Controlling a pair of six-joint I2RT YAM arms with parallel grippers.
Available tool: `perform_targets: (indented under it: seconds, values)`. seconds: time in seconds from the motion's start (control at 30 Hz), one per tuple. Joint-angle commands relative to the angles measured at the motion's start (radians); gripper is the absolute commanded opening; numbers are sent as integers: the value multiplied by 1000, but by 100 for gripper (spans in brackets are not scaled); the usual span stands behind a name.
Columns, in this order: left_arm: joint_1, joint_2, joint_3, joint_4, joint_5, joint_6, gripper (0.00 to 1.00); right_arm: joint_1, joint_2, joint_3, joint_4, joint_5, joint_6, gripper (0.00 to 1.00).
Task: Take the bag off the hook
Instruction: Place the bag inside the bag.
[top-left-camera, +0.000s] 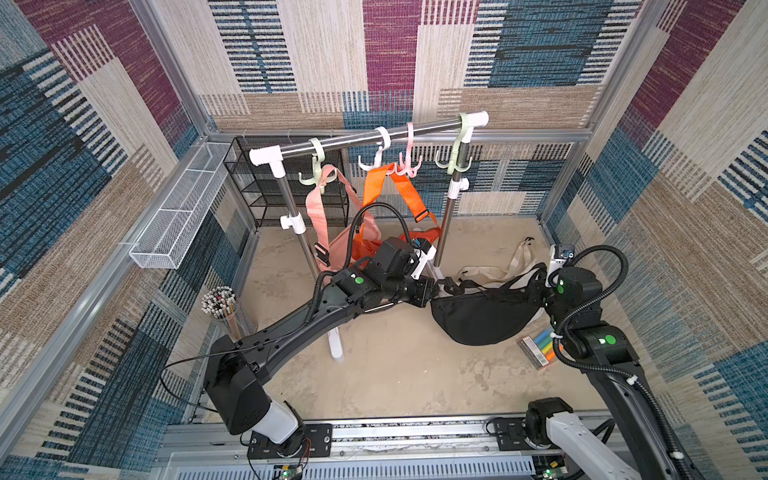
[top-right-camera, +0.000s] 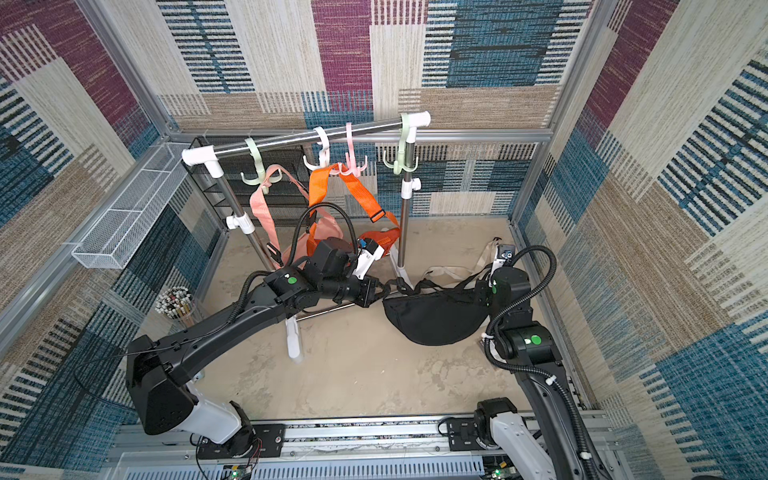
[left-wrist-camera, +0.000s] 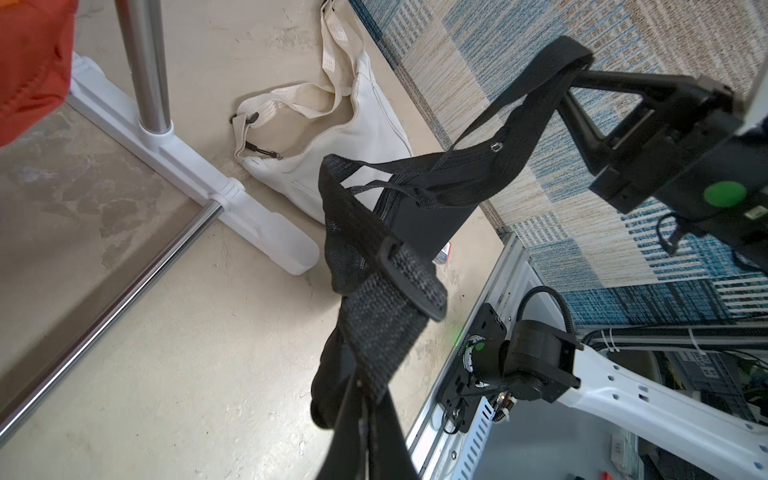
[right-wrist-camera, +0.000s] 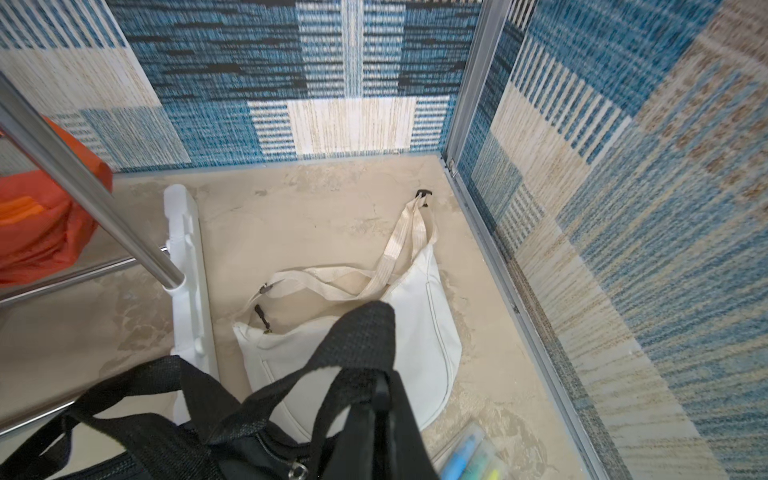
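A black bag (top-left-camera: 482, 316) (top-right-camera: 432, 320) hangs stretched between my two grippers just above the floor, right of the rack and off every hook. My left gripper (top-left-camera: 434, 289) (left-wrist-camera: 365, 390) is shut on one end of its black strap (left-wrist-camera: 386, 299). At the other end, my right gripper (top-left-camera: 536, 282) (right-wrist-camera: 378, 386) is shut on the strap's loop (right-wrist-camera: 365, 328). The pale green hook (top-left-camera: 455, 160) at the rail's right end is empty. A second green hook (top-left-camera: 316, 174) carries a pink bag (top-left-camera: 332, 245). An orange bag (top-left-camera: 374, 245) hangs by its strap over the white hook (top-left-camera: 376, 160) and the pink hook (top-left-camera: 409, 166).
A white bag (top-left-camera: 494, 272) (right-wrist-camera: 428, 324) lies on the floor behind the black one, near the rack's white foot (left-wrist-camera: 199, 174). A pack of highlighters (top-left-camera: 540, 347) lies by the right wall. A cup of pencils (top-left-camera: 220, 303), a black wire shelf (top-left-camera: 257, 183) and a white mesh tray (top-left-camera: 174, 224) stand at the left.
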Motion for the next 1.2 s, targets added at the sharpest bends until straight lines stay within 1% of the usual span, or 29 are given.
perform_targets:
  seconds: [0.0, 0.17, 0.3, 0.4, 0.53, 0.67, 0.77, 0.97, 1.03, 1.17]
  values:
    - [-3, 9, 3, 20, -36, -36, 0, -48, 24, 10, -19, -77, 21, 0]
    - [-11, 68, 73, 11, -45, -39, 0, -158, 100, 32, 10, -134, 2, 0]
    - [-21, 122, 121, -1, -40, -37, 0, -240, 169, 47, 52, -222, -10, 0]
    - [-26, 141, 125, -11, -42, -44, 0, -265, 212, 64, 48, -279, 1, 0]
    - [-32, 171, 120, -15, -47, -40, 0, -283, 228, 18, 67, -299, -1, 0]
    - [-31, 220, 155, -35, -41, -33, 0, -334, 252, 1, 87, -330, -14, 0]
    - [-32, 256, 201, -45, -31, -32, 0, -388, 277, 27, 103, -347, -23, 0]
    - [-32, 341, 296, -61, -16, -45, 0, -508, 387, 106, 118, -411, -23, 0]
    - [-32, 384, 349, -83, -8, -42, 0, -543, 429, 130, 136, -449, -8, 0]
    - [-32, 478, 495, -153, -2, -20, 0, -571, 515, 198, 148, -490, 10, 0]
